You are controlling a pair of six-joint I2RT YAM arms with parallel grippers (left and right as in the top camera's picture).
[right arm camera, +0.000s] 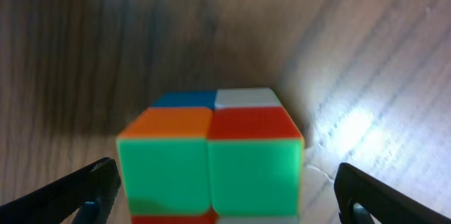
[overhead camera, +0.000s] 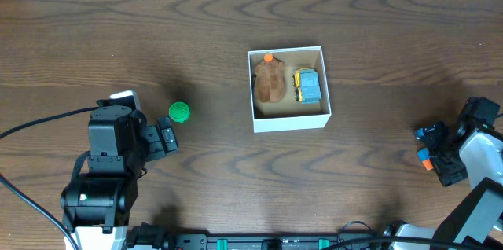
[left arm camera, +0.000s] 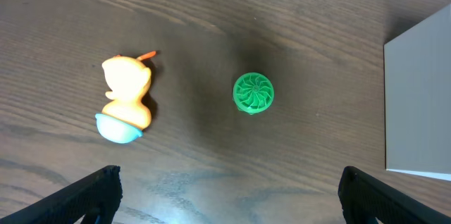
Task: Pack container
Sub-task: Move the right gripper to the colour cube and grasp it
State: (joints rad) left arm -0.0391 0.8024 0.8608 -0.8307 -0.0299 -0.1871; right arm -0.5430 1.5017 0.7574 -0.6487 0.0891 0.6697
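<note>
The container (overhead camera: 292,121), a white-walled square box, stands at the table's middle; one white wall shows in the left wrist view (left arm camera: 419,104). It holds a brown toy (overhead camera: 270,83) and a blue-and-yellow toy truck (overhead camera: 309,86). A green ridged round toy (overhead camera: 179,112) (left arm camera: 253,93) lies left of it. A yellow duck toy (left arm camera: 125,101) lies left of the green one, hidden under the arm in the overhead view. My left gripper (overhead camera: 165,136) (left arm camera: 225,199) is open and empty, short of both toys. My right gripper (overhead camera: 431,154) (right arm camera: 225,199) is open, its fingers on either side of a multicoloured cube (right arm camera: 210,160) with small gaps.
The dark wood table (overhead camera: 377,38) extends all round. The left arm's body (overhead camera: 110,163) and cable are at the front left. The right arm (overhead camera: 479,163) is at the front right edge.
</note>
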